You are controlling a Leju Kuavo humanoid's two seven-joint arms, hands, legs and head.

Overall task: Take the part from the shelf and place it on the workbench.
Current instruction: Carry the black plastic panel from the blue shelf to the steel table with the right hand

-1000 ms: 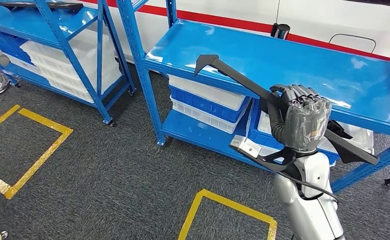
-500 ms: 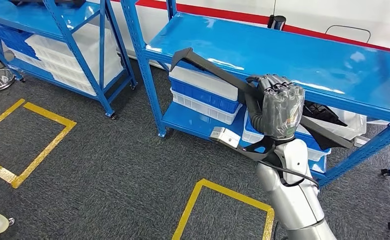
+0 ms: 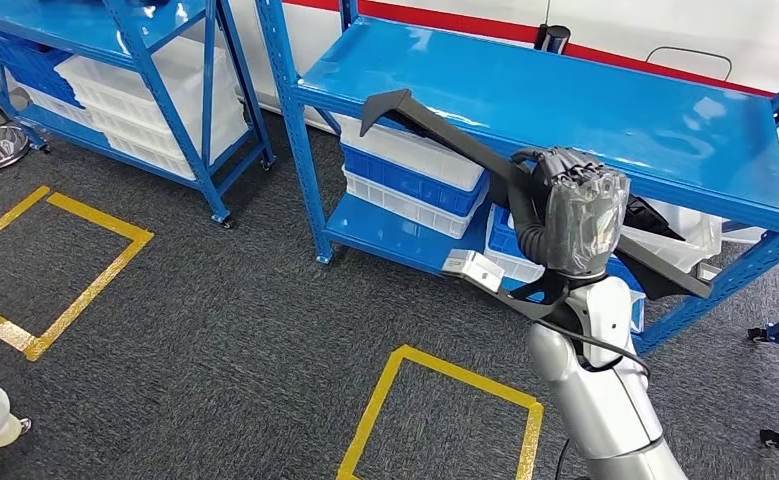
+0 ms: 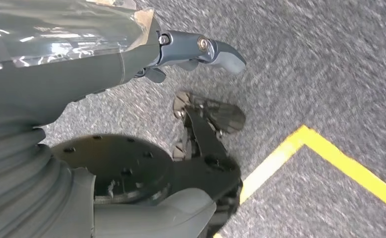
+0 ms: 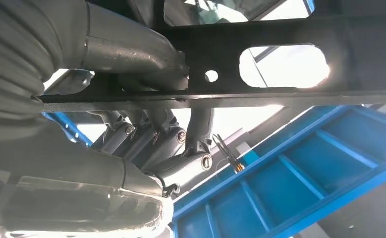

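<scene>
Part (image 3: pixel 445 135), a long black bar with an angled tip, is gripped near mid-length by the right hand (image 3: pixel 577 215), whose fingers (image 5: pixel 181 148) are wrapped closed around it, as the right wrist view confirms. The bar is held in the air, slanting across the front edge of the blue shelf (image 3: pixel 585 95); its tip lies over the shelf top and its rear end projects past the hand toward the shelf's right post. Left hand (image 4: pixel 200 49) hangs over the carpet beside a yellow floor line (image 4: pixel 329 153); nothing is seen in it, though how far its fingers are apart cannot be told.

Risks, as judged: the long overhang on both sides of the grip could strike the shelf posts or edge during a turn, and such a knock could twist the bar within the fingers or loosen it.

Containers: white and blue bins (image 3: pixel 415 185) are stacked on the lower shelf tier; their contents are hidden, except that a dark piece (image 3: pixel 655 215) shows in a bin just beyond the hand.
</scene>
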